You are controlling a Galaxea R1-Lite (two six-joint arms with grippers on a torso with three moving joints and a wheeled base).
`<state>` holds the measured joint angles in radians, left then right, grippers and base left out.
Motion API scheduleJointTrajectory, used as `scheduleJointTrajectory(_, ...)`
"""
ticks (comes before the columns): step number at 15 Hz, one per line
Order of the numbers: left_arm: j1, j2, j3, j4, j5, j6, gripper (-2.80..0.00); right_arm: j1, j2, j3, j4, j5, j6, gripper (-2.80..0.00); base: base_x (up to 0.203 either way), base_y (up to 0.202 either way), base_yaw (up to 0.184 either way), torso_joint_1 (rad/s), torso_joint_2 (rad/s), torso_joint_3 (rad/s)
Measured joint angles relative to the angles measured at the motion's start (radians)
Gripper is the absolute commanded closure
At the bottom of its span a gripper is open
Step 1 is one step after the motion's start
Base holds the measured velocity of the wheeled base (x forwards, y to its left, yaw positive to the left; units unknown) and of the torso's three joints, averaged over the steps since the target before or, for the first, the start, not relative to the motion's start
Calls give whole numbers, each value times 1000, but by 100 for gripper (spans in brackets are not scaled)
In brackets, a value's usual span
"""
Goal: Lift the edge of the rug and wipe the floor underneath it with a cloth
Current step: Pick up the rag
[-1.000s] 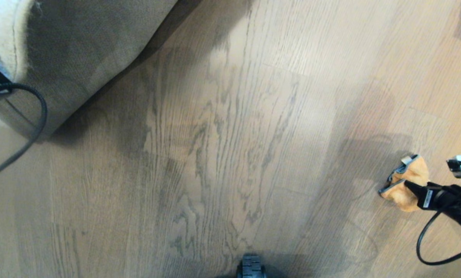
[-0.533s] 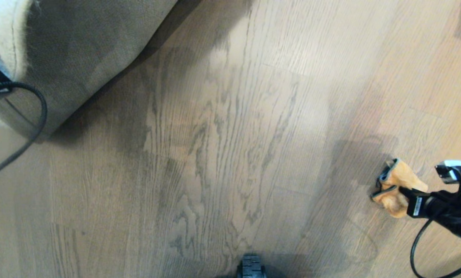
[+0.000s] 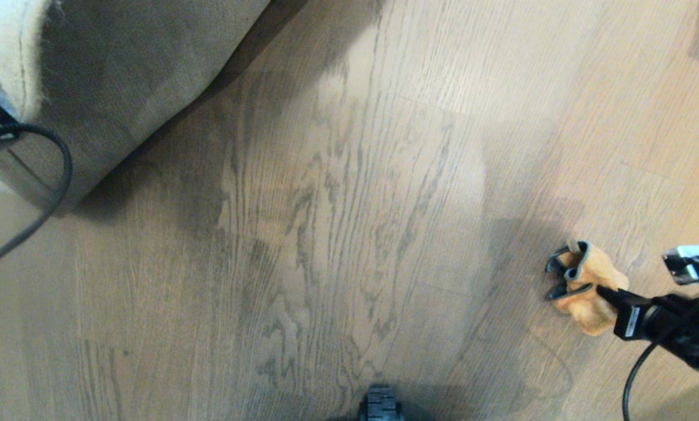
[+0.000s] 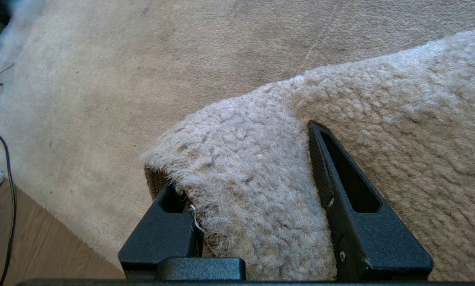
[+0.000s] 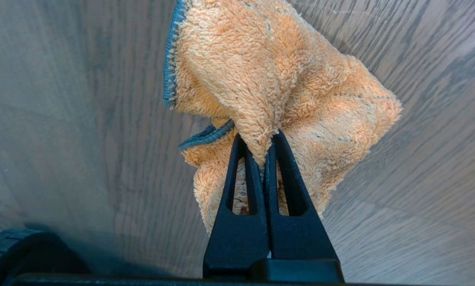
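Rug raised, cloth gripped for the wipe
Left claw [image 4: 261, 198] clamps the pale grey short-pile rug [image 4: 380, 99] edge aloft, baring grey-brown plank floor [image 3: 326, 234]; right claw [image 5: 266, 147] pinches the orange microfibre cloth [image 5: 277, 79] just above the boards.

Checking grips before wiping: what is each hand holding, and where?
Left hand clamps the rug at its lifted edge. Right hand pinches a fold near the middle of the cloth.

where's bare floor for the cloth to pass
The floor lies bare between the lifted rug at far left and the cloth in the right gripper at right. It gets crowded by the rug fold, where the left gripper clamps the edge.
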<state>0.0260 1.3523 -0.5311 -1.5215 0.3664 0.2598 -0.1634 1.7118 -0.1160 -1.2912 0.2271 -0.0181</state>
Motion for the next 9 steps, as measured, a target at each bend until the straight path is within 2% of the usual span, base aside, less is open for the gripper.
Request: scheduleJointTrajectory(9, 0, 0, 7, 0, -1, 1, 0, 3, -175, 82, 0, 1, 2, 0, 0, 0, 0, 0, 0, 0)
